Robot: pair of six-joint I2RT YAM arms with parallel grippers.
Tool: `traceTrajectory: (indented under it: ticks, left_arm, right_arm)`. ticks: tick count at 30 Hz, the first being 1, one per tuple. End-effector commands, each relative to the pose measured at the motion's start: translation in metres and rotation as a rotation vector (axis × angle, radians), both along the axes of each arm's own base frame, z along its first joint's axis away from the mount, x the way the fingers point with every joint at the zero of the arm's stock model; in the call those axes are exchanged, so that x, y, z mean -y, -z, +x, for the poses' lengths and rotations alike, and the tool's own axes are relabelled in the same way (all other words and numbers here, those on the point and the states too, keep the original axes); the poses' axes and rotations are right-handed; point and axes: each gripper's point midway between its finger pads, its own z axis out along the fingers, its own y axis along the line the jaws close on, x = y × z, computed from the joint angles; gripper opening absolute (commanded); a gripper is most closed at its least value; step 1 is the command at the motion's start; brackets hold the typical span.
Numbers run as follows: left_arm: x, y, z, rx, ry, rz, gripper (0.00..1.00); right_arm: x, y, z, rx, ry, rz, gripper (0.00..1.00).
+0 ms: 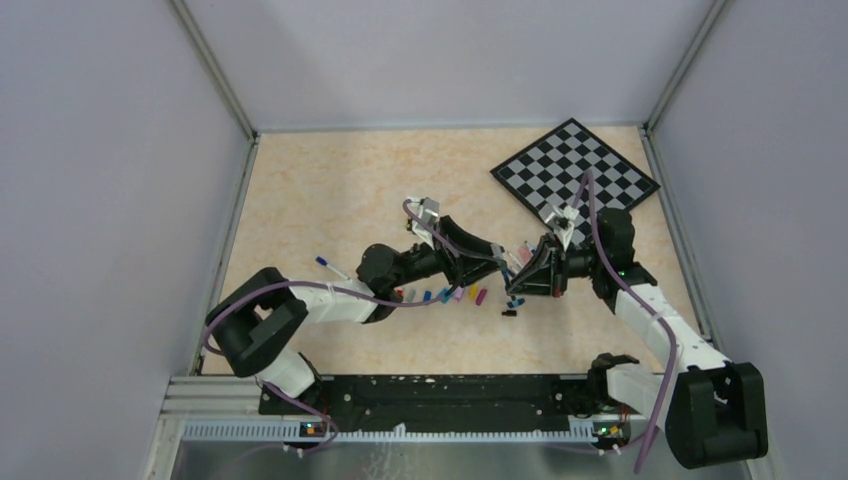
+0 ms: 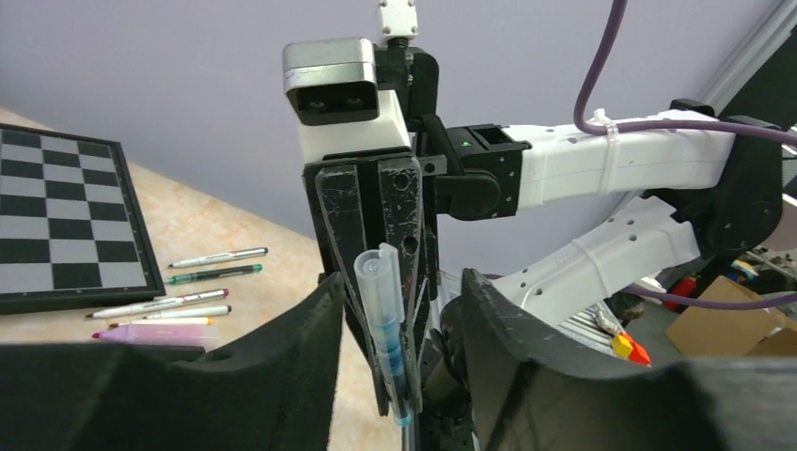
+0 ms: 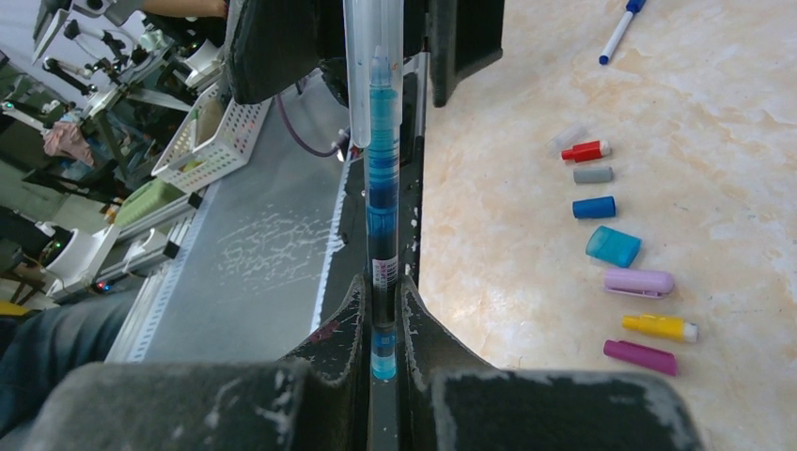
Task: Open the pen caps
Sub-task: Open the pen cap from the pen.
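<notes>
Your right gripper (image 3: pixel 382 301) is clamped on a pen (image 3: pixel 381 197), pinching it low on the barrel so most of its length sticks out toward your right wrist camera. The pen has a see-through body with teal-blue ink showing inside, and a clear cap (image 3: pixel 362 85) sleeves its far end. That capped end stands in the gap of your left gripper (image 2: pixel 399 282), whose jaws are apart with space showing on either side of the cap, touching nothing. Down on the table (image 3: pixel 526 235), off to one side of the right jaws, seven loose caps lie in a row: red (image 3: pixel 585 150), grey (image 3: pixel 593 175), blue (image 3: pixel 594 207), teal (image 3: pixel 613 246), pink (image 3: pixel 639 282), yellow (image 3: pixel 658 327) and magenta (image 3: pixel 639 357).
</notes>
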Motion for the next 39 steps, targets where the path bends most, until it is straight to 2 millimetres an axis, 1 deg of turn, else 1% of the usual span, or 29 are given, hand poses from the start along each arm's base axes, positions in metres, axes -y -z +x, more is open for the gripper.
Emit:
traceTrajectory:
  ticks: [1, 4, 6, 8, 9, 12, 13, 14, 15, 16, 17, 21, 26, 29, 30, 31, 33, 34, 36, 39]
  left_arm:
    - [-0.005, -0.037, -0.012, 0.085, 0.039, -0.116, 0.44]
    - [-0.004, -0.035, -0.011, 0.077, 0.043, -0.102, 0.3]
    - [-0.002, -0.033, -0.012, 0.073, 0.054, -0.087, 0.15]
    - [0.0, -0.03, -0.012, 0.067, 0.061, -0.073, 0.03]
    - [0.0, -0.03, -0.012, 0.065, 0.064, -0.072, 0.0]
    - [-0.002, -0.027, -0.011, 0.046, 0.048, -0.072, 0.0]
    - [-0.003, -0.025, -0.01, 0.036, 0.035, -0.072, 0.0]
    - [-0.004, -0.024, -0.009, 0.028, 0.02, -0.073, 0.0]
    - [-0.005, -0.023, -0.008, 0.02, 0.0, -0.075, 0.0]
    - [-0.004, -0.022, -0.007, 0.014, -0.013, -0.076, 0.0]
    - [-0.003, -0.021, -0.008, 0.013, -0.023, -0.077, 0.0]
    - [0.002, -0.02, -0.006, 0.002, -0.041, -0.08, 0.0]
    - [0.008, -0.013, -0.004, -0.007, -0.045, -0.065, 0.0]
    - [0.009, -0.011, -0.003, -0.003, -0.054, -0.064, 0.0]
    - [0.009, -0.01, -0.002, -0.002, -0.059, -0.064, 0.0]
    - [0.009, -0.01, -0.001, -0.001, -0.065, -0.065, 0.0]
    - [0.008, -0.014, 0.003, 0.017, -0.092, -0.079, 0.0]
    - [0.005, -0.018, 0.007, 0.026, -0.117, -0.089, 0.0]
    - [-0.003, -0.032, 0.019, 0.06, -0.186, -0.114, 0.0]
    - [-0.03, -0.068, 0.047, 0.124, -0.322, -0.165, 0.0]
  right_arm:
    - [-0.003, -0.001, 0.001, 0.049, -0.013, 0.003, 0.0]
    - [-0.003, 0.0, 0.002, 0.05, -0.009, -0.002, 0.0]
    - [-0.003, 0.001, 0.003, 0.049, -0.005, -0.005, 0.0]
    - [-0.003, 0.001, 0.003, 0.05, -0.002, -0.007, 0.0]
    - [-0.003, 0.001, 0.004, 0.051, 0.001, -0.008, 0.0]
    - [-0.003, 0.001, 0.005, 0.055, 0.013, -0.016, 0.01]
    - [-0.003, 0.002, 0.006, 0.062, 0.022, -0.023, 0.15]
    - [-0.003, 0.003, 0.007, 0.072, 0.031, -0.031, 0.32]
    - [-0.003, 0.004, 0.009, 0.079, 0.043, -0.041, 0.46]
    - [-0.002, 0.005, 0.01, 0.082, 0.05, -0.047, 0.51]
    - [-0.002, 0.005, 0.01, 0.08, 0.053, -0.05, 0.52]
    - [-0.003, 0.005, 0.011, 0.082, 0.053, -0.05, 0.53]
    - [-0.003, 0.001, 0.01, 0.081, 0.051, -0.042, 0.49]
    - [-0.003, -0.001, 0.009, 0.076, 0.043, -0.032, 0.42]
    - [-0.003, -0.003, 0.009, 0.06, 0.04, -0.028, 0.37]
    - [-0.003, -0.002, 0.008, 0.043, 0.039, -0.028, 0.29]
    - [-0.004, -0.005, 0.008, 0.06, 0.028, -0.019, 0.05]
    - [-0.004, -0.004, 0.008, 0.057, 0.028, -0.019, 0.0]
    - [-0.004, -0.003, 0.009, 0.058, 0.031, -0.024, 0.0]
    - [-0.003, 0.004, 0.013, 0.064, 0.052, -0.051, 0.0]
